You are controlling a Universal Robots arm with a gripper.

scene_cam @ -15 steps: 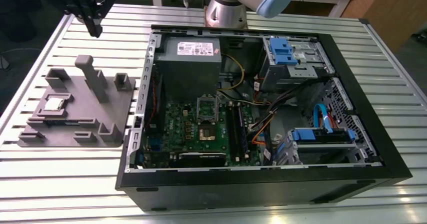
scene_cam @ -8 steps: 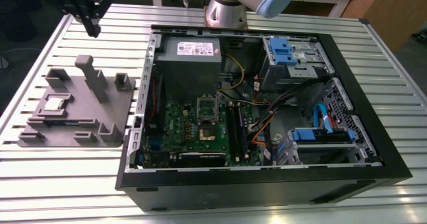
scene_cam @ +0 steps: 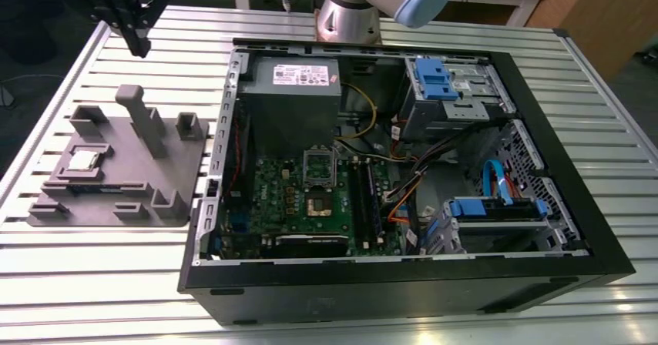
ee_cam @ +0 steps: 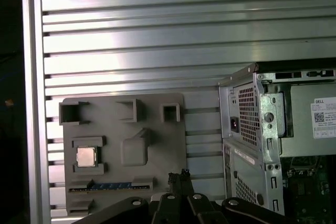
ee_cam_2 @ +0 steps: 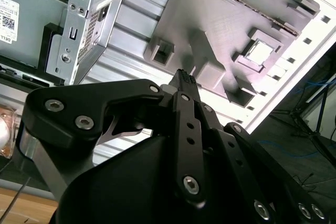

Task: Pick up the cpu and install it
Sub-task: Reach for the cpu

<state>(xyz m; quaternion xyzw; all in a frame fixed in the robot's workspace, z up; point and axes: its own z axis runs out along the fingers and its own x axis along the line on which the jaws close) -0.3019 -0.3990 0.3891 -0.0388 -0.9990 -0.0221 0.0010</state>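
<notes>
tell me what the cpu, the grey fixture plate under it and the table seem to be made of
The cpu: the top looks like metal, pale silver and shiny, and it catches the light.
The fixture plate: probably plastic, perhaps printed. It is a uniform matte grey with blocky pockets and no glare.
The table: likely aluminium, made of bare silvery slatted profiles with bright streaky reflections.

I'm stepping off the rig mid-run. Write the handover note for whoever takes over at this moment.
Gripper: shut, holding nothing, raised clear of the grey fixture plate.
Cpu: lying flat in its square pocket on the plate, untouched.
Computer case: open, beside the plate on the exterior view's right, motherboard exposed.
Done: nothing yet.
Left: both the pick-up and the install.
</notes>
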